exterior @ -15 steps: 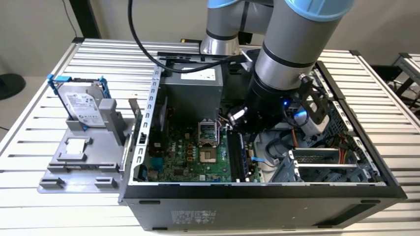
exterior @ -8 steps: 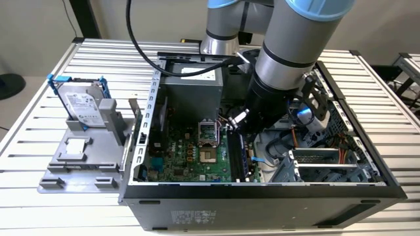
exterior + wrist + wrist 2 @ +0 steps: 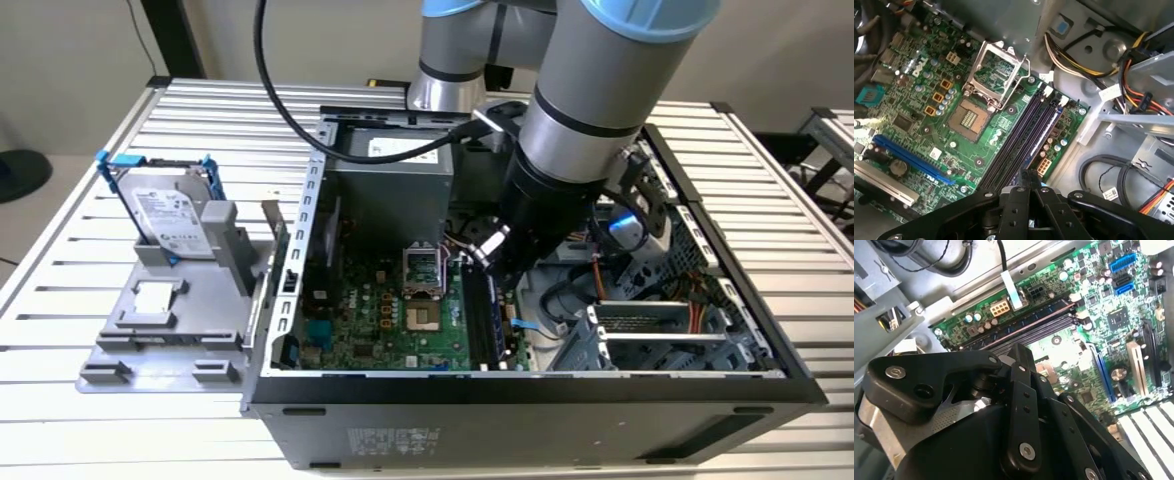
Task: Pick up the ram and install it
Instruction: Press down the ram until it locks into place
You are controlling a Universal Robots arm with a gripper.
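The gripper (image 3: 1029, 176) hangs low over the memory slots (image 3: 1019, 131); it is closed. The ram (image 3: 1048, 129) appears to stand in the outermost slot, at 3 o'clock from the CPU socket (image 3: 420, 275) in the exterior view, so installation looks close to done, though full seating is unclear. The hard drive (image 3: 171, 215), at 9 o'clock outside the case, carries a label too small to read.

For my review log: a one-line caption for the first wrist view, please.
Tool poised over the black memory slots on the green motherboard, beside the open processor socket.
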